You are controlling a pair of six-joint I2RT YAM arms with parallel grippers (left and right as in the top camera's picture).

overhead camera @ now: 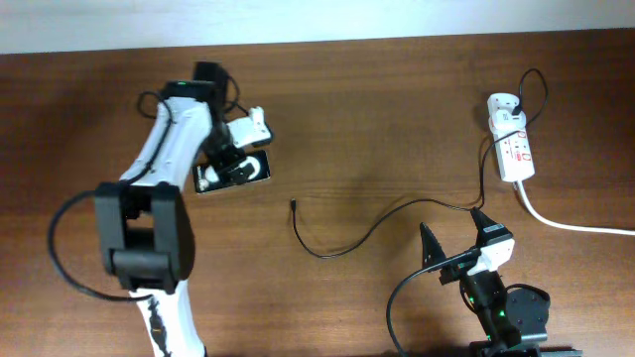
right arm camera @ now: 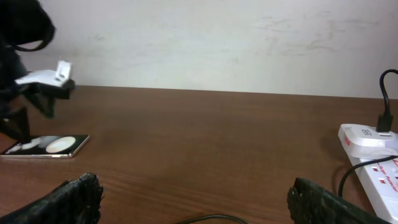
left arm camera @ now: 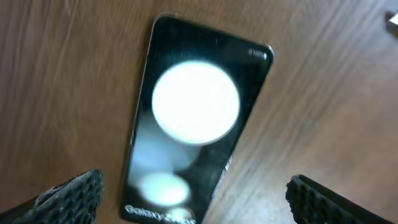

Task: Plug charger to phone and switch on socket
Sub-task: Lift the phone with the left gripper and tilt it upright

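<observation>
the phone (left arm camera: 196,124) lay flat at about 10 o'clock on the wooden tabletop (overhead camera: 377,99). the left pincer (left arm camera: 198,202) hovered over it, spread wide, one finger on either side of the phone's near end and clear of its edges, gripping nothing. the charger (overhead camera: 342,248), a thin black cable, snaked across the middle. its plug tip (overhead camera: 294,204) lay loose at 4 o'clock from the phone, apart from it. the cable ran to the white adapter (overhead camera: 503,105) seated in the socket (overhead camera: 516,157) at 2 o'clock. the right pincer (overhead camera: 458,238), at 5 o'clock, stood wide open and empty, with the cable passing close by its fingertips.
</observation>
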